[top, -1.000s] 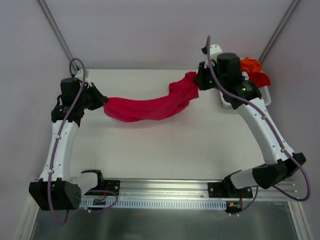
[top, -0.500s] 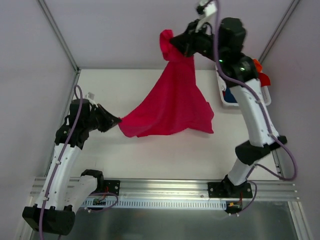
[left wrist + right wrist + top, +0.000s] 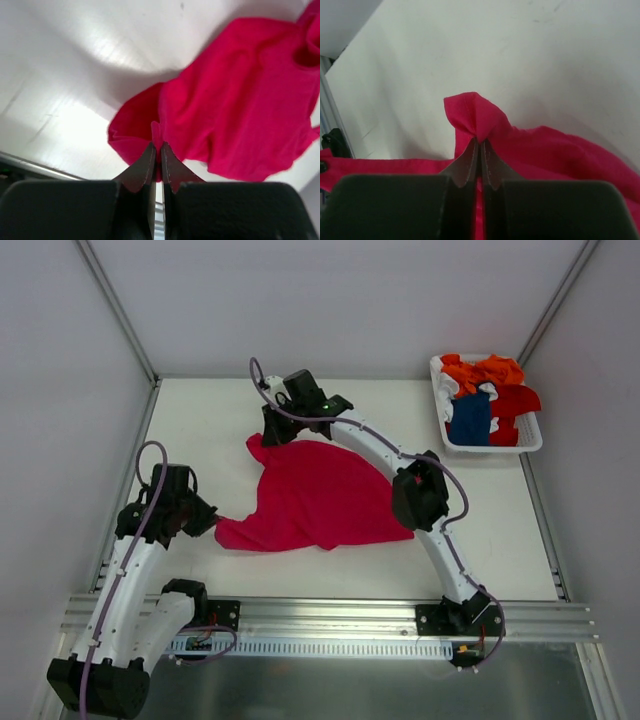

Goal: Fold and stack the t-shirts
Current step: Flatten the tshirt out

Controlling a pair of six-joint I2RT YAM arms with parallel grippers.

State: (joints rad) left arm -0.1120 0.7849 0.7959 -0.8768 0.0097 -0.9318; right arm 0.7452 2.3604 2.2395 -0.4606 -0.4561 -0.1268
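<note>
The crimson-pink t-shirt [image 3: 320, 495] lies spread on the white table [image 3: 480, 500], rumpled at its edges. My left gripper [image 3: 212, 523] is shut on its near left corner [image 3: 156, 131], low over the table. My right gripper [image 3: 268, 437] reaches across to the far left and is shut on the shirt's far corner [image 3: 472, 112], which stands up in a small peak. Between the two grips the cloth [image 3: 240, 90] sags onto the table. An orange t-shirt [image 3: 482, 370], a red one [image 3: 515, 400] and a dark blue one [image 3: 468, 418] are bunched in the basket.
A white slatted basket [image 3: 528, 445] stands at the table's far right corner. The right arm [image 3: 420, 495] stretches diagonally over the shirt's right side. A metal rail [image 3: 330, 615] runs along the near edge. Frame posts rise at both far corners.
The right gripper swung the shirt up high, then down and across to the far left, laying it spread out. The left gripper moved nearer and lower with its corner.
</note>
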